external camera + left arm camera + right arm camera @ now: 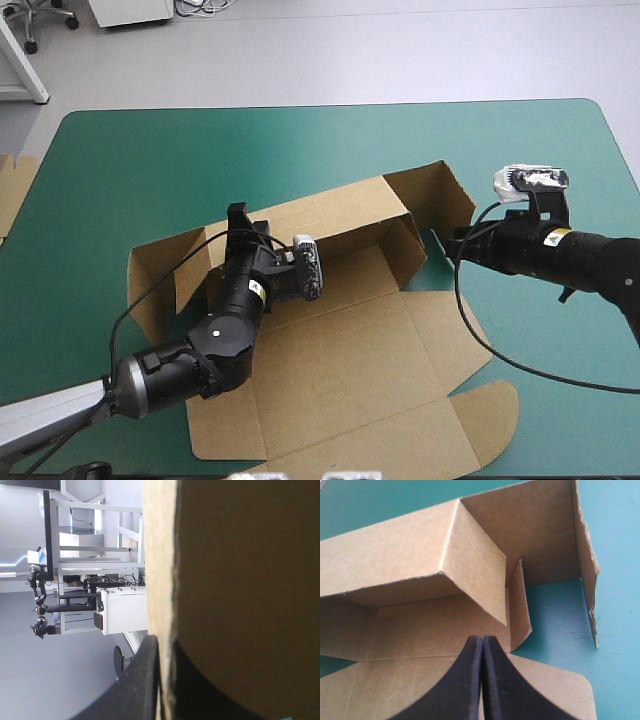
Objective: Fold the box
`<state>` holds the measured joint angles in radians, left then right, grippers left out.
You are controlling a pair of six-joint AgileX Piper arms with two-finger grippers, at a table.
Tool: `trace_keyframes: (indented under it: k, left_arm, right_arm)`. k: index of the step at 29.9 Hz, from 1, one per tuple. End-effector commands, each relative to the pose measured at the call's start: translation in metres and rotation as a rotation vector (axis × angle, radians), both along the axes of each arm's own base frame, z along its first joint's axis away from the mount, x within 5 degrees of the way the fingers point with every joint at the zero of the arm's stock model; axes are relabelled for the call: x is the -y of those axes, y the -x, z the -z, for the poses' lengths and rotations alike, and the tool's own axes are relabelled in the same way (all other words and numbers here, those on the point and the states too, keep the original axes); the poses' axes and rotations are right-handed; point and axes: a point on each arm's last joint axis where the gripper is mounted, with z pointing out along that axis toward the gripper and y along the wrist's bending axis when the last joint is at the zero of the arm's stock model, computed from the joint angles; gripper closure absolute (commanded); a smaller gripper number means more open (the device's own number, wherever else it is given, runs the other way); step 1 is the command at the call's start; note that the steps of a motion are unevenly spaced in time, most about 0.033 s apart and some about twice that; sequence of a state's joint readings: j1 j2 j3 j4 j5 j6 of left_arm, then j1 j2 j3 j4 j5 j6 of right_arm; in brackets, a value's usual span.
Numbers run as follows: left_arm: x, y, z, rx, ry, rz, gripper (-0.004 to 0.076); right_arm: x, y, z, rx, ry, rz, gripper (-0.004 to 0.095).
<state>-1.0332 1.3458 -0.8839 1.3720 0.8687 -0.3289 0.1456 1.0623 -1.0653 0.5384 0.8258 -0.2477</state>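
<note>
One long wall of the box [340, 340] stands raised along its far side, while base and lid lie flat at the middle of the teal-green counter [130, 150]. Light, stiff board, I judge, bending only at its creases, so best held by an edge close to a crease. My left hand [240, 225] is clamped on that far wall toward its left end. My right hand [483, 639], fingers pressed together and empty, hovers at the box's right end. Spare board [15, 190] lies at the counter's left edge.
</note>
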Motion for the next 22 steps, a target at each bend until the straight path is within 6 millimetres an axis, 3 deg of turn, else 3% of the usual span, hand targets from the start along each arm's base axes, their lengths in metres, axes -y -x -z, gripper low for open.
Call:
trace_keyframes:
  k: [1, 7, 13, 17, 22]
  left_arm:
    - [-0.002, 0.002, -0.014, 0.050, 0.034, -0.009, 0.0734]
    - [-0.003, 0.003, -0.006, 0.037, 0.027, 0.002, 0.0734]
    - [-0.005, 0.004, 0.000, 0.026, 0.019, -0.003, 0.0734]
    - [-0.004, 0.004, 0.000, 0.034, 0.027, -0.001, 0.0734]
    - [-0.004, 0.004, 0.000, 0.035, 0.027, 0.002, 0.0734]
  right_arm:
    - [0.000, -0.004, -0.029, 0.106, -0.031, 0.008, 0.0927]
    - [-0.004, -0.039, -0.048, 0.069, -0.033, -0.022, 0.0927]
    - [0.019, -0.086, -0.060, 0.023, -0.108, 0.010, 0.0927]
    - [0.038, -0.124, -0.060, -0.025, -0.256, -0.019, 0.0927]
    - [0.042, -0.162, -0.049, -0.104, -0.286, -0.062, 0.0925]
